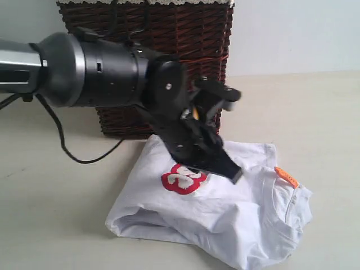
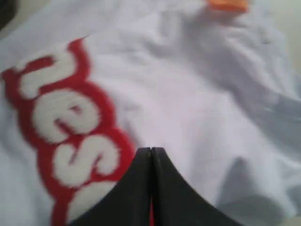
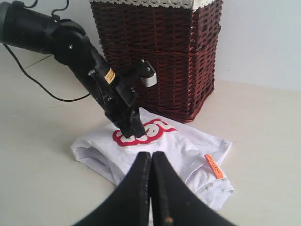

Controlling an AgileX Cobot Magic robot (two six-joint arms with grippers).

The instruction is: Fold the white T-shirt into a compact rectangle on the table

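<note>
Shows the white T-shirt (image 1: 225, 208) loosely folded on the table (image 1: 50, 225), six o'clock of the basket (image 1: 169, 56). With left gripper (image 1: 235, 174) clenched empty above the red lettering (image 1: 183, 181) and right gripper (image 3: 151, 157) clenched empty too, could snag and drag cloth, undoing the folds

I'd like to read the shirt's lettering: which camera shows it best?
The left wrist view: the lettering is large, though blurred. In the exterior and right wrist views the left gripper hides part of it.

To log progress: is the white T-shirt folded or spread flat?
Folded. The white T-shirt lies as a compact layered bundle on the table, edges doubled over.
</note>
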